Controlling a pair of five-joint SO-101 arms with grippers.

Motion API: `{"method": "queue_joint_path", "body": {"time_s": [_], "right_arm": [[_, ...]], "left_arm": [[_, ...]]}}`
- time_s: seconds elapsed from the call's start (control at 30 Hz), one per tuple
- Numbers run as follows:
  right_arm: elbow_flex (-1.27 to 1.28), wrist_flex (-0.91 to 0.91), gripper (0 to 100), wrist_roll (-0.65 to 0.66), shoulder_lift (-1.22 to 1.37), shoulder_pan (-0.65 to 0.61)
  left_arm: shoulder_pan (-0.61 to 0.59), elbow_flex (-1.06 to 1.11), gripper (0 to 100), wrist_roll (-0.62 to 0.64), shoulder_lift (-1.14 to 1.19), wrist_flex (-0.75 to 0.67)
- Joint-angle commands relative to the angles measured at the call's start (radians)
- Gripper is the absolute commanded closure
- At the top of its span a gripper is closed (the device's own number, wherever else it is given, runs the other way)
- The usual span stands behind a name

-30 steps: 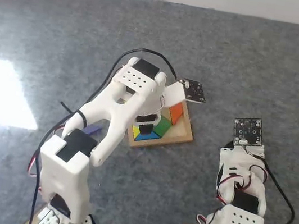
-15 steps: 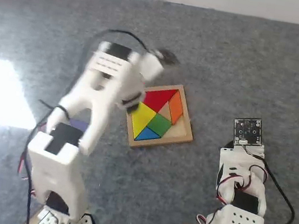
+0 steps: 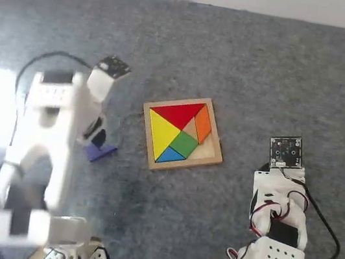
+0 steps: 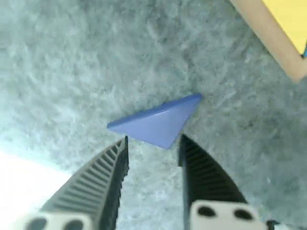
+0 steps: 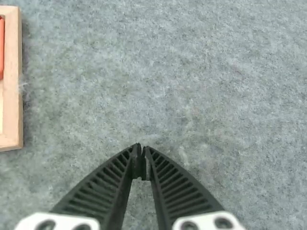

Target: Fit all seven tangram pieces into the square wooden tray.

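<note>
Left wrist view is showing the left fingers [image 4: 108,177] hanging part-open, empty, over the blue piece [image 4: 156,122] near the tray [image 4: 268,43]; closing on its corner could squirt it away.

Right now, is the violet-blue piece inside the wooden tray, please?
No, the violet-blue piece lies on the grey mat, apart from the wooden tray.

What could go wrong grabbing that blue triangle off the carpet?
1. The open left gripper straddles just one corner of the blue triangle, which lies flat on the carpet; closing there could squeeze it out or twist it.
2. The bare gap in the tray sits tight between the orange piece and the rim; a skewed piece may jam.
</note>
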Motion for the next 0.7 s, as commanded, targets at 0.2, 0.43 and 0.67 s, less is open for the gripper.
{"method": "queue_joint_path", "body": {"time_s": [0.2,0.43,0.67], "right_arm": [[-0.008,-0.025,99.2,0.011,-0.027,0.008],[-0.008,-0.024,99.2,0.011,-0.027,0.010],[-0.008,-0.024,99.2,0.011,-0.027,0.012]], "left_arm": [[0.032,0.251,75,0.736,-0.238,-0.147],[0.034,0.254,75,1.045,-0.236,-0.186],[0.038,0.254,75,1.046,-0.006,-0.249]]}}
